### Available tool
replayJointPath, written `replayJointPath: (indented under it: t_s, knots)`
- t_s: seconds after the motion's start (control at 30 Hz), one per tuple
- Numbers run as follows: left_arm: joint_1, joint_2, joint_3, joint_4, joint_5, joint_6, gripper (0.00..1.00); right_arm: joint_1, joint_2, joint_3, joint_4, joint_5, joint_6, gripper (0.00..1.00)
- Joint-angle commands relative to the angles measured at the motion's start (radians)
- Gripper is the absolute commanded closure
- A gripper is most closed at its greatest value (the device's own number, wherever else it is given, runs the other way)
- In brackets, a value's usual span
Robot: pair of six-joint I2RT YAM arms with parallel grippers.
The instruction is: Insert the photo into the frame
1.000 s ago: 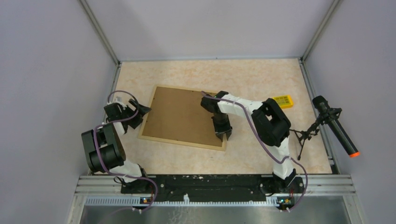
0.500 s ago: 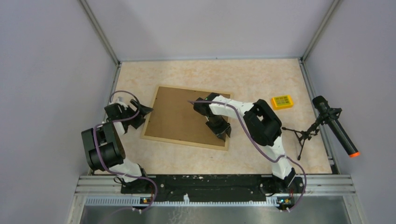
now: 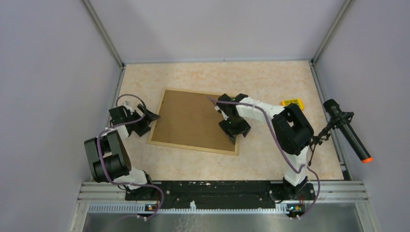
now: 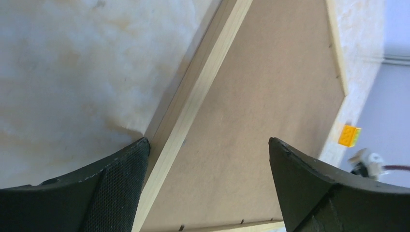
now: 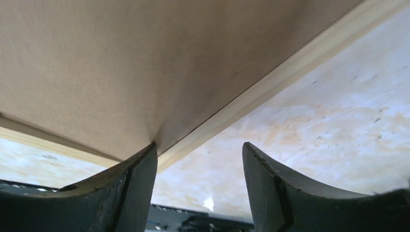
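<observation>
The frame (image 3: 191, 121) lies flat on the table with its brown board back up and a light wooden rim around it. The photo is hidden. My left gripper (image 3: 151, 123) is open at the frame's left edge; in the left wrist view (image 4: 208, 141) its fingers straddle the wooden rim (image 4: 203, 92) and hold nothing. My right gripper (image 3: 237, 136) is open at the frame's right edge near the front corner. In the right wrist view (image 5: 199, 145) one finger (image 5: 135, 183) touches the brown board beside the rim (image 5: 270, 84), and the gap shows bare table.
A small yellow block (image 3: 292, 102) lies right of the frame, partly behind the right arm. A black microphone with an orange tip (image 3: 345, 129) stands on a tripod at the right wall. Enclosure walls surround the table; a metal rail (image 3: 217, 191) runs along the front.
The right gripper has opened wider and shifted a little to the right along the frame's right edge. The frame has turned slightly. The left gripper stays open at the left edge.
</observation>
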Motion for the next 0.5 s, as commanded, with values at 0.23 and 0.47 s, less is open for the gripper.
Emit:
replayJointPath:
  t_s: [0.23,0.47]
  knots:
    - [-0.022,-0.103,0.095,-0.283,-0.110,0.089,0.01,-0.332,-0.160,-0.197,0.460,-0.349,0.225,0.55]
    - [-0.022,0.059,0.180,-0.278,-0.062,0.103,0.01,-0.341,-0.136,-0.273,0.490,-0.378,0.223,0.68]
